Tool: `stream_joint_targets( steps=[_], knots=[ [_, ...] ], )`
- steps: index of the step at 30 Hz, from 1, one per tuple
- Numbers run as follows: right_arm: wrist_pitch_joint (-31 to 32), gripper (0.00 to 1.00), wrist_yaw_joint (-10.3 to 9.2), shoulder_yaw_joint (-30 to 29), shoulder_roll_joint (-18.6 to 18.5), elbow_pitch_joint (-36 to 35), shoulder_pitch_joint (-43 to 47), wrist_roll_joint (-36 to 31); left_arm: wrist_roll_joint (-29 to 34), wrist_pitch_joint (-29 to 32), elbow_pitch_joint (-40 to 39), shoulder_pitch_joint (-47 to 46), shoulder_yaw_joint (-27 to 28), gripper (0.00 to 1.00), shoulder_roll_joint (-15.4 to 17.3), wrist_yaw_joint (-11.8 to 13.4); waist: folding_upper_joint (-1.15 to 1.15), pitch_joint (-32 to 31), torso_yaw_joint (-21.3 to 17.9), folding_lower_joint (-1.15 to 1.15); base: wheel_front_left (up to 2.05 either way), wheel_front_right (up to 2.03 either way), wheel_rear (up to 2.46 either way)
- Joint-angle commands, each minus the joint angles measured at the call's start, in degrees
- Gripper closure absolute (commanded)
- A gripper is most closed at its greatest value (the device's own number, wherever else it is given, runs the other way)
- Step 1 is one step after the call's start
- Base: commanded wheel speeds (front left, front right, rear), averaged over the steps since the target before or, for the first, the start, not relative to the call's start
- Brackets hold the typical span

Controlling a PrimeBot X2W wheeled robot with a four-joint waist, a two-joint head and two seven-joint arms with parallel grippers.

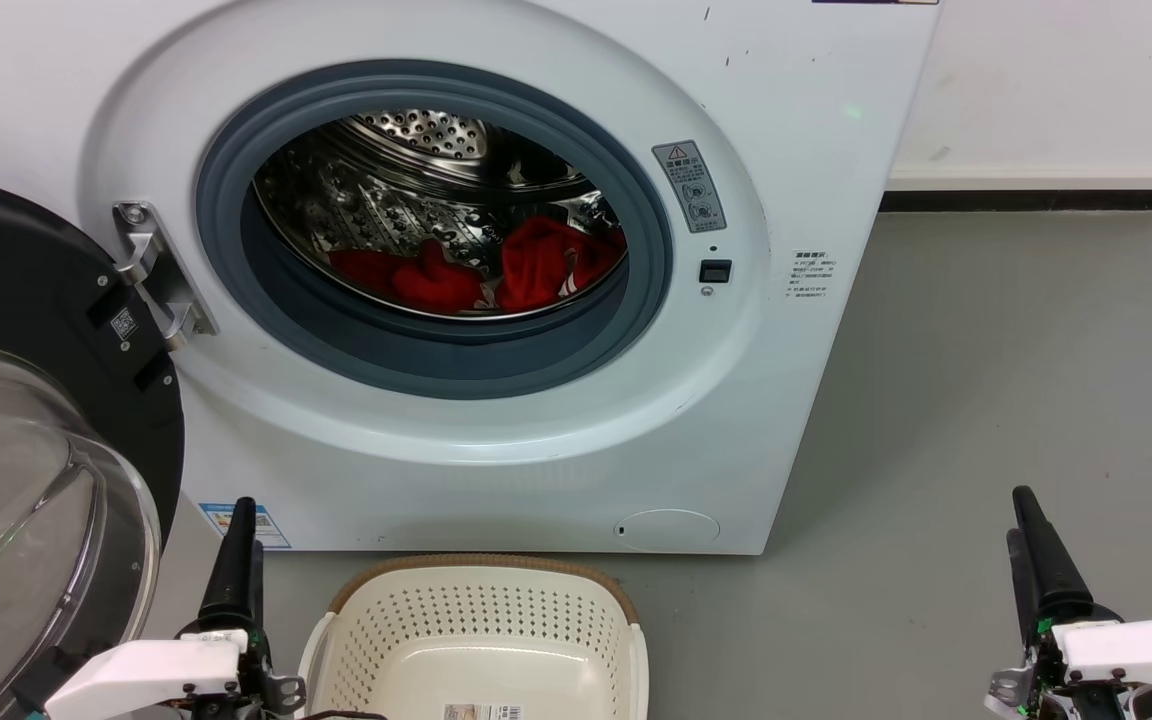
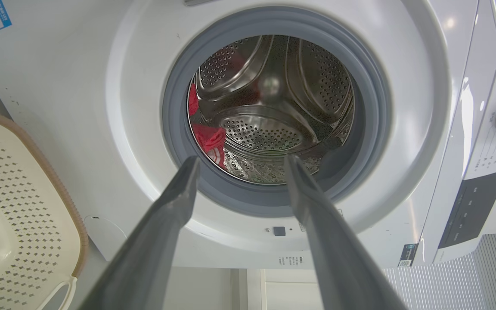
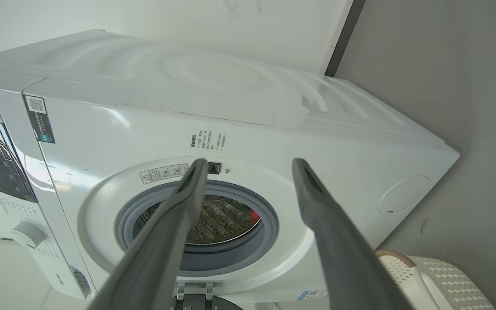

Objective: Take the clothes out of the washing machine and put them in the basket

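The washing machine [image 1: 816,150] stands with its door [image 1: 36,300] swung open to the left. The red clothes [image 1: 536,265] lie at the bottom of the steel drum [image 1: 416,130] — two bunches side by side. The basket [image 1: 481,563] sits on the grey floor [image 1: 986,400] just in front of the washer, below the porthole. The left gripper [image 2: 241,160] and the right gripper [image 3: 250,161] hang low on either side of the basket — jaws of both spread wide, holding nothing.
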Motion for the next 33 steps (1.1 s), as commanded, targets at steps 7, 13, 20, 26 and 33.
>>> stream_joint_targets(
  steps=[7, 13, 20, 26, 33],
  knots=[
    [-2.0, 0.0, 0.0, -0.5, -0.3, -5.4, -1.3, -16.1, 7.7, -2.0, -3.2, -1.1, 3.3, 0.0, 0.1, 0.7, 0.0, 0.2, 0.0, 0.0, 0.0, 0.0, 0.0],
    [-3.3, 0.0, 0.0, 0.6, -0.3, -10.3, -1.0, -26.9, 14.1, -3.3, -7.3, -1.1, 4.8, 0.0, 0.1, 2.8, 0.0, 0.5, 0.0, 0.0, 0.0, 0.0, 0.0],
    [-4.8, 0.0, 0.0, 2.2, -0.4, -15.5, -0.9, -38.0, 22.8, -4.7, -13.3, -0.1, 2.9, 0.0, 0.1, 5.2, 0.0, 0.9, 0.0, 0.0, 0.0, 0.0, 0.0],
    [-5.9, 0.0, 0.0, 3.3, -0.4, -18.4, -0.5, -45.9, 27.9, -5.9, -17.2, 0.7, 0.9, 0.0, 0.1, 6.4, 0.0, 1.1, 0.0, 0.0, 0.0, 0.0, 0.0],
    [-7.0, 0.0, 0.0, 4.2, -0.4, -20.0, 0.2, -52.5, 34.9, -6.9, -19.6, 1.6, -1.4, 0.0, 0.1, 7.0, 0.0, 1.2, -0.1, 0.0, 0.0, 0.0, 0.0]
  ],
)
